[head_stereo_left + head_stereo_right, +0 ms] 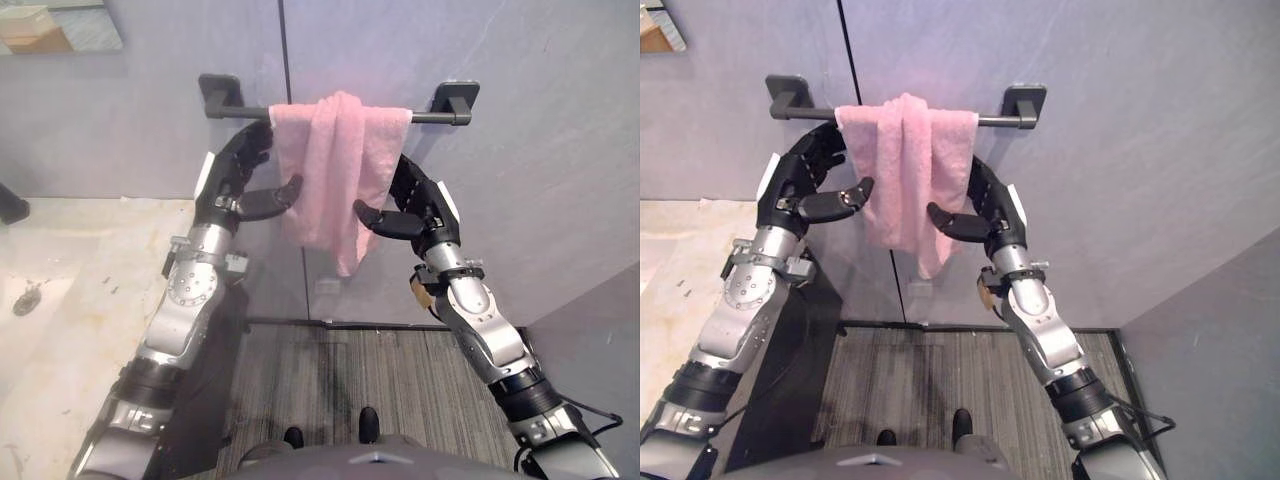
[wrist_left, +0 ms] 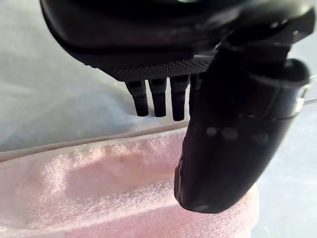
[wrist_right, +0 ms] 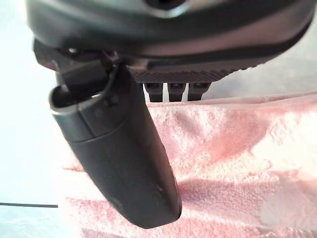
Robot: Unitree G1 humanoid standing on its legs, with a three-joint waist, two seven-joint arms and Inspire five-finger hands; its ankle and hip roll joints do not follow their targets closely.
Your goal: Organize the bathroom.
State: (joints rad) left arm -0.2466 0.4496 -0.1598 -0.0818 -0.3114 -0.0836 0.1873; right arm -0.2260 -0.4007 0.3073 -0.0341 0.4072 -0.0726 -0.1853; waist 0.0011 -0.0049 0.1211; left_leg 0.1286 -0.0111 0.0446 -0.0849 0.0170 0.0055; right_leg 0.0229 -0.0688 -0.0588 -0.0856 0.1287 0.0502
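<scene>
**Right fingers behind the towel, thumbs in front, nothing pinched yet**

The fingers of the left hand (image 1: 238,178) stop just short of the left edge of the pink towel (image 1: 335,170), thumb stretched across its front; in the left wrist view a gap shows between thumb and cloth, so the hand looks spread, not clamped. The right hand (image 1: 415,205) is at the towel's right edge, fingers behind and thumb forward, also not closed on it.

The towel hangs bunched over the black towel bar (image 1: 440,118), one corner trailing lower.

My judgement: tugging one side harder could slide the whole towel off the bar, since only its drape holds it. The wall (image 1: 520,180) sits just behind the fingers, leaving little depth. Bare bar remains on both sides for spreading.
</scene>
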